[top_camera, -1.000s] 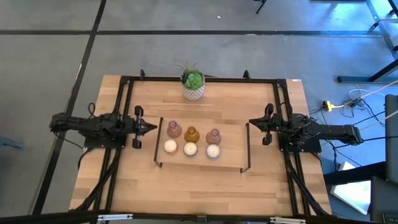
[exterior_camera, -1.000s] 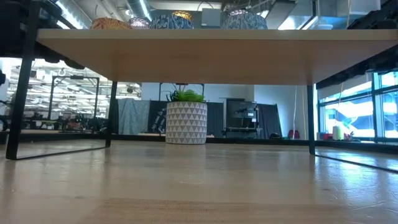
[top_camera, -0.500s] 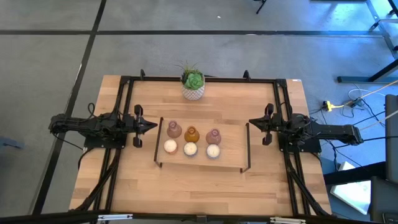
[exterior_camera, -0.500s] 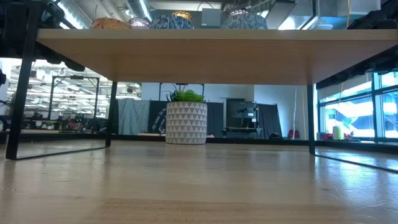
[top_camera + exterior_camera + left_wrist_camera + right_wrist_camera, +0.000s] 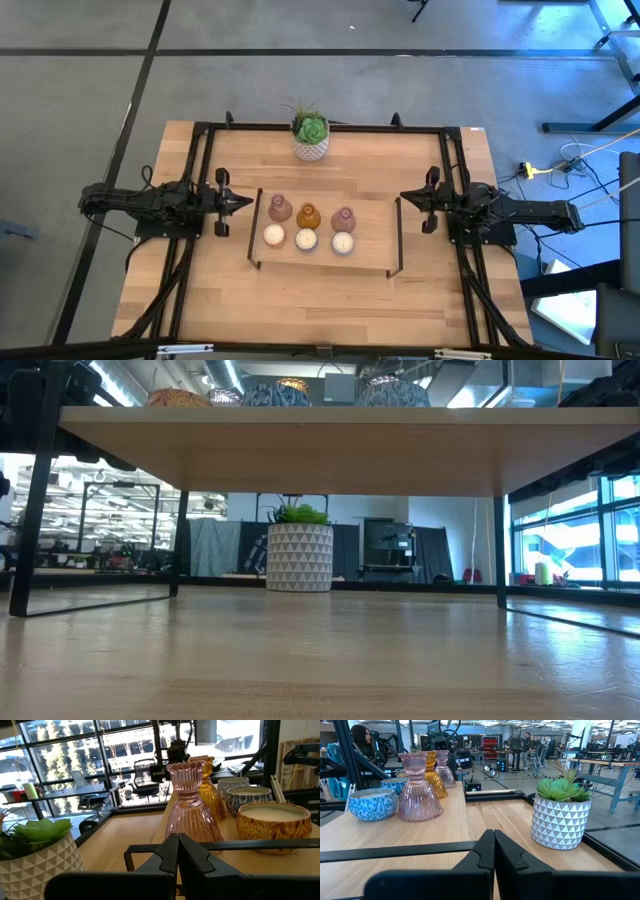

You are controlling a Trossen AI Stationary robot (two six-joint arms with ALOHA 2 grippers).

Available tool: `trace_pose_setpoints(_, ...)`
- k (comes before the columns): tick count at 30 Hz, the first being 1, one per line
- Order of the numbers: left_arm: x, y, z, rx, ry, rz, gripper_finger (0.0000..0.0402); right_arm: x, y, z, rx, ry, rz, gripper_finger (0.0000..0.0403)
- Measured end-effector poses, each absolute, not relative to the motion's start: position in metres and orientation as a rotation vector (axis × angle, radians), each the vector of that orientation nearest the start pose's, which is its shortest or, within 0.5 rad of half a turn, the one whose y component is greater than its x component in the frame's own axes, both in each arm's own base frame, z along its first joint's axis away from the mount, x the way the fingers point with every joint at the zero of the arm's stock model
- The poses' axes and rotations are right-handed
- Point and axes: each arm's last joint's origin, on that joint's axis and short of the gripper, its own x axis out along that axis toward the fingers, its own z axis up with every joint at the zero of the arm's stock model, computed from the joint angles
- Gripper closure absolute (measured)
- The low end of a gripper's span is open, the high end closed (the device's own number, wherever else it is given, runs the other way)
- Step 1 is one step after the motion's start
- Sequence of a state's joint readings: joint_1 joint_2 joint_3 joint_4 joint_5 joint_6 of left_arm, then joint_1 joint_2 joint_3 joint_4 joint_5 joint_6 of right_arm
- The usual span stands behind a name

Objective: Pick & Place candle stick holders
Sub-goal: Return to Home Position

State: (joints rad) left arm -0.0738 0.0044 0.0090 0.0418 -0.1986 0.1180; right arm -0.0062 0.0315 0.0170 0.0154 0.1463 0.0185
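Note:
Six candle stick holders stand on a low wooden shelf [image 5: 370, 228] with black legs at mid-table. The far row holds a pink holder [image 5: 279, 208], an amber one [image 5: 308, 216] and a second pink one [image 5: 343, 219]. The near row holds three low round cream-topped ones [image 5: 306, 239]. My left gripper [image 5: 247, 204] hovers shut and level just off the shelf's left end, facing the nearest pink holder [image 5: 192, 807]. My right gripper [image 5: 403, 198] hovers shut and level off the shelf's right end, facing the other pink holder [image 5: 418, 790]. Neither touches anything.
A white patterned pot with a green plant [image 5: 311, 140] stands at the table's far middle, behind the shelf. Black frame rails [image 5: 205, 150] run along the table's left, right and far sides. Bare wood [image 5: 320, 300] lies between the shelf and the near edge.

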Motion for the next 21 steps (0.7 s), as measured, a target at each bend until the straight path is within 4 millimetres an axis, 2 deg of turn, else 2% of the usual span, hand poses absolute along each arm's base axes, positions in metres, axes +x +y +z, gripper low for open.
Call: trace_pose_setpoints(21, 0.0969, -0.0015, 0.1701, 0.112, -0.038, 0.126, 0.0395, 0.0983, -0.0048, 0.1683, 0.019, -0.002, -0.152, 0.0402)
